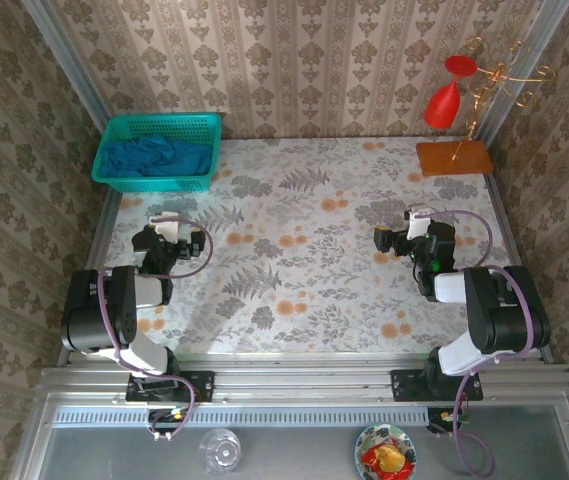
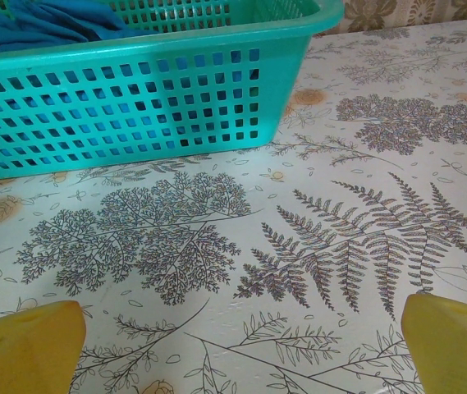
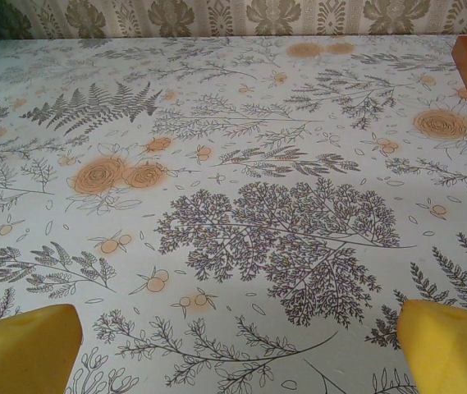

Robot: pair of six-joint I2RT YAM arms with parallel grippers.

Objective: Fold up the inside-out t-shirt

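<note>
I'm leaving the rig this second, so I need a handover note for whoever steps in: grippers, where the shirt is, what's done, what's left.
Left gripper: open, empty, above the table, facing the basket.
Right gripper: open, empty, above bare table.
T-shirt: bunched inside the teal basket at the table's far left corner.
Done: nothing yet.
Left: lift the t-shirt out, spread it flat, fold it.

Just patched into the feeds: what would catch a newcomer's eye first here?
The teal mesh basket in the far left corner, with the t-shirt bunched inside. Next, the red ornament on a gold wire stand, far right. The left gripper and right gripper hang open over the floral table.
</note>
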